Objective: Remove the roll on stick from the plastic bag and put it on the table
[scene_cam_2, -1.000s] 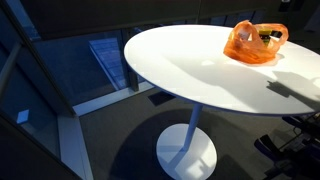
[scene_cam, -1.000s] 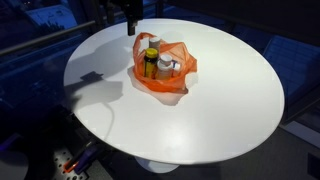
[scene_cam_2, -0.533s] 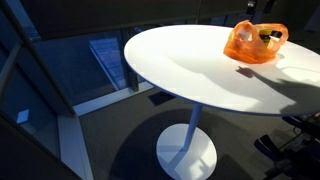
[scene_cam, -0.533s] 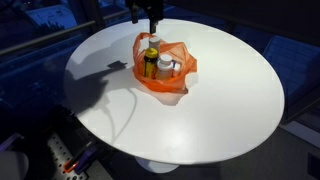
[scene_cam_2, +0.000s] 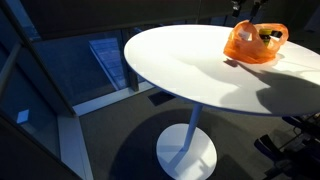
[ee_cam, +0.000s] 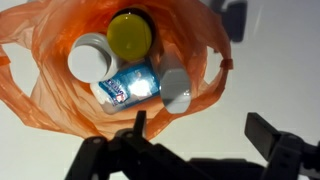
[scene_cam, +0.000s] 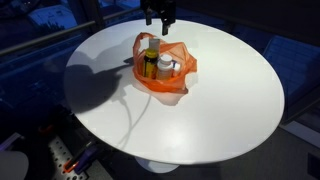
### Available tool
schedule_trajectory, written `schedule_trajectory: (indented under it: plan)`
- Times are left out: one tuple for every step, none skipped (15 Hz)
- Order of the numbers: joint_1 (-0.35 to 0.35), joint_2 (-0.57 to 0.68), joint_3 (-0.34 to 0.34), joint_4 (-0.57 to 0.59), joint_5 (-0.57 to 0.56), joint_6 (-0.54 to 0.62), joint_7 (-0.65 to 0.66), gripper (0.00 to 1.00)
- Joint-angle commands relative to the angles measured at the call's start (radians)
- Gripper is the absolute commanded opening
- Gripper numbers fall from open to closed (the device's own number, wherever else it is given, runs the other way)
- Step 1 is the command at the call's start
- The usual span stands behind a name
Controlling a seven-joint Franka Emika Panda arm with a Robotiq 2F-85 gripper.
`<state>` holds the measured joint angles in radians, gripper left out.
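Note:
The orange plastic bag point(scene_cam: 165, 72) stands open on the round white table point(scene_cam: 220, 110); it also shows in an exterior view point(scene_cam_2: 254, 45). In the wrist view the bag point(ee_cam: 60, 95) holds a yellow-capped bottle point(ee_cam: 130, 33), a white-capped bottle point(ee_cam: 92, 57), a blue-labelled item point(ee_cam: 133, 86) and the slim whitish roll on stick point(ee_cam: 176, 86) at its right side. My gripper point(ee_cam: 203, 130) is open and empty, above the bag and a little off its edge. It hangs over the bag's far side in an exterior view point(scene_cam: 160, 20).
The table's bare top point(scene_cam_2: 190, 60) spreads around the bag. The table stands on a single pedestal base point(scene_cam_2: 186, 152). The arm's shadow point(scene_cam: 100, 85) lies on the table beside the bag. Dark floor and windows surround it.
My gripper has moved sideways along the table's far edge to a spot over the bag. Its shadow on the table shifted with it. The bag has not moved.

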<state>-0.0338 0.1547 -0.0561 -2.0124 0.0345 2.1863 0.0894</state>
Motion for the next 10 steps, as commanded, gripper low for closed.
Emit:
schedule_trajectory:
  plan:
    - [-0.02,0.023,-0.014,0.055,0.006,0.003,0.019,1.0]
    - [-0.024,0.025,-0.019,0.062,0.001,0.004,0.021,1.0]
    - [-0.029,0.026,-0.024,0.065,-0.004,0.003,0.019,1.0]
    - [-0.034,0.025,-0.03,0.066,-0.009,0.002,0.02,1.0]
    - [-0.038,0.024,-0.034,0.063,-0.011,0.001,0.015,1.0]
    - [-0.042,0.024,-0.038,0.06,-0.011,0.003,0.012,1.0]
    - [-0.044,0.026,-0.042,0.057,-0.014,0.002,0.013,1.0]
    - [-0.047,0.027,-0.043,0.055,-0.013,0.0,0.011,1.0]
    - [-0.048,0.029,-0.044,0.052,-0.013,0.001,0.011,1.0]
    - [-0.049,0.032,-0.044,0.048,-0.013,0.002,0.01,1.0]
